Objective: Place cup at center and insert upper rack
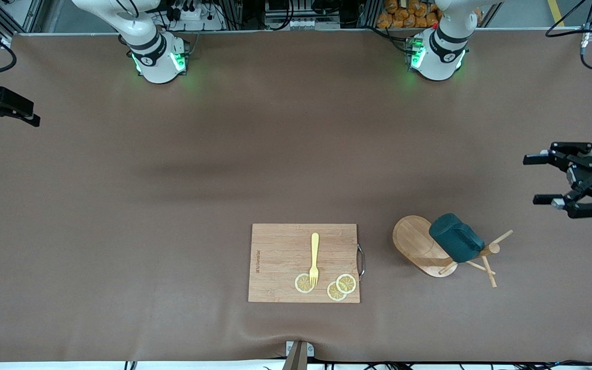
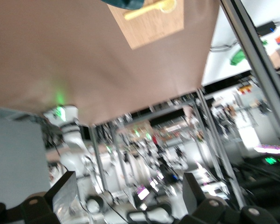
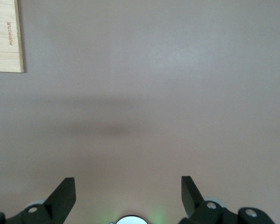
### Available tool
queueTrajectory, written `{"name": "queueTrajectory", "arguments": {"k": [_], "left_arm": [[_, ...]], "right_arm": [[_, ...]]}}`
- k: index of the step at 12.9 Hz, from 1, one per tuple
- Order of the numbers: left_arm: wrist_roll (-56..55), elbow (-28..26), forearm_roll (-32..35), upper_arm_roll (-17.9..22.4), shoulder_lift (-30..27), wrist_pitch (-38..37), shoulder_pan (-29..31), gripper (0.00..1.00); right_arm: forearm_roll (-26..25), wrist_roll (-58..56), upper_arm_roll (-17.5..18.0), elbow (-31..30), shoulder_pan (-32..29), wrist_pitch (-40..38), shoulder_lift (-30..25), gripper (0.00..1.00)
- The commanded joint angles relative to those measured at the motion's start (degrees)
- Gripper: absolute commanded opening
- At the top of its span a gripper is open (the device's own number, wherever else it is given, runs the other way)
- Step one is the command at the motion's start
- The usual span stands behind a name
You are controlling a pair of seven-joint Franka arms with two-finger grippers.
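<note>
The dark teal cup (image 1: 455, 237) hangs on a peg of the bamboo upper rack (image 1: 418, 245), which stands upright on the table. My left gripper (image 1: 530, 180) is open and empty, over the table edge at the left arm's end, apart from the cup. Its fingers (image 2: 65, 191) show against the room, and a sliver of the cup (image 2: 126, 3) is in that view. My right gripper (image 1: 12, 121) is open and empty over the right arm's end, its fingers (image 3: 65, 193) over bare mat.
A rectangular bamboo cutting board (image 1: 280, 246) lies beside the rack, toward the right arm's end. It carries a yellow fork (image 1: 314, 257) and three lemon slices (image 1: 346, 283). Its corner (image 3: 7, 35) shows in the right wrist view. The brown mat (image 1: 224, 169) covers the table.
</note>
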Motion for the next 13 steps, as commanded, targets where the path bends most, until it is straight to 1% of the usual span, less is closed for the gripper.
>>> {"name": "queueTrajectory", "arguments": {"k": [1, 3, 4, 6, 7, 10, 11, 12, 13], "left_arm": [[1.7, -1.7, 9.4, 0.1, -6.3, 1.5, -3.9, 1.00], [3.0, -1.7, 14.8, -0.1, -8.5, 1.6, -5.4, 1.00], [4.8, -1.8, 19.3, -0.8, -9.8, 1.6, -6.9, 1.00], [10.0, -1.8, 33.2, -2.6, -11.5, 1.7, -10.1, 1.00], [11.8, -1.8, 39.5, -4.2, -12.2, 2.3, -11.1, 1.00], [15.1, -2.0, 54.4, -11.1, -13.0, 2.3, -11.0, 1.00], [15.6, -2.2, 58.4, -13.9, -13.5, 2.3, -10.7, 1.00], [17.2, -2.6, 60.4, -14.9, -13.6, 2.3, -10.5, 1.00], [19.5, -2.9, 61.5, -14.9, -13.7, 2.3, -10.5, 1.00]], "right_arm": [[-0.8, 0.1, 0.5, -2.5, -1.5, 1.9, -0.5, 1.00], [-1.0, 0.1, 0.5, -2.7, -1.9, 2.6, -0.3, 1.00], [-0.9, 0.1, 0.5, -2.7, -1.6, 2.6, -0.2, 1.00], [-0.9, 0.2, 0.5, -2.7, -0.8, 2.5, -0.3, 1.00], [-0.9, 0.2, 0.5, -2.7, -0.7, 2.4, -0.3, 1.00], [-1.0, 0.2, 0.3, -3.3, -0.1, 2.8, -0.3, 1.00], [-1.0, 0.3, 0.3, -3.3, 0.0, 3.0, -0.3, 1.00], [-1.0, 0.3, 0.2, -3.2, 0.3, 3.1, -0.3, 1.00], [-0.8, 0.4, -0.3, -3.2, 1.1, 3.1, -0.3, 1.00]]}}
